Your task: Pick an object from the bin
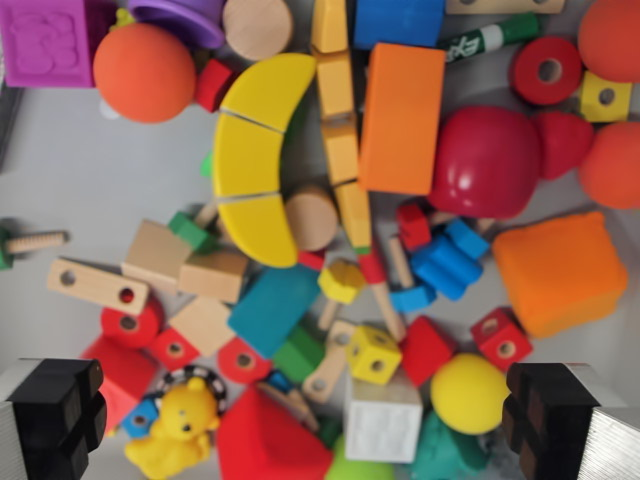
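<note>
Wrist view: gripper (305, 420) hangs over a crowded bin, nothing held.

You have both fingers (55, 415) wide apart at the near corners, left and right, empty between. Directly between them sit the white cube (383, 422), yellow ball (468, 392) and red wedge (268, 440), all packed touching neighbours. The cube lies nearest centre, slightly right; its flat sides look square to your closing line. The banana (258, 160) runs near-to-far, farther off, left of centre.

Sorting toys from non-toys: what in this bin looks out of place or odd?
A green marker lies at the top edge among the blocks, the one non-toy I can make out. The yellow banana shows two cut lines, in three segments, though that may be its design.
</note>
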Robot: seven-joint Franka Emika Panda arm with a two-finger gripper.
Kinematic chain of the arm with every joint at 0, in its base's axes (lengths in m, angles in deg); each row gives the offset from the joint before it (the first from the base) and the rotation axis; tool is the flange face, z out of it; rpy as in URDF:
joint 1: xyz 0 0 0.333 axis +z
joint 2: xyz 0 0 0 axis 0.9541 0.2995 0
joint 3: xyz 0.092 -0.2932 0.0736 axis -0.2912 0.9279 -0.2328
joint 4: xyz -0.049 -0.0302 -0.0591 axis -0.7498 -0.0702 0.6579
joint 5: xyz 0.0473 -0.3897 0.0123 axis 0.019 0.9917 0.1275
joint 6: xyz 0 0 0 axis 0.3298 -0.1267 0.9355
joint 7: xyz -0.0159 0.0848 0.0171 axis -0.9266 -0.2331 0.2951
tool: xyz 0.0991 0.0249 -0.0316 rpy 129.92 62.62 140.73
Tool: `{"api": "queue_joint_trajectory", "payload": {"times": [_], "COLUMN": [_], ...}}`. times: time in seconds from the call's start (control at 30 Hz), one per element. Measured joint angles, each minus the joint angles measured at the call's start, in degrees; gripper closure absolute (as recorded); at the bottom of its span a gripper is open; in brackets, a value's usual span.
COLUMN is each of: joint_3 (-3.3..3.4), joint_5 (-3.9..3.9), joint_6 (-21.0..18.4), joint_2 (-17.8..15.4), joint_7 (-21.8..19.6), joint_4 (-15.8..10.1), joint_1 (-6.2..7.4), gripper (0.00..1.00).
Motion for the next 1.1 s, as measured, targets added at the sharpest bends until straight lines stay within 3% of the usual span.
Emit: {"api": "queue_joint_trajectory", "payload": {"times": [0.67,1.1], "joint_3": [-0.04,-0.34], "joint_5": [0.00,0.00], "joint_6": [0.10,1.93], "joint_2": [-0.03,-0.95], "joint_7": [-0.22,-2.13], "joint_4": [-0.41,-3.03], "joint_1": [0.00,0.45], "gripper": [0.00,0.00]}}
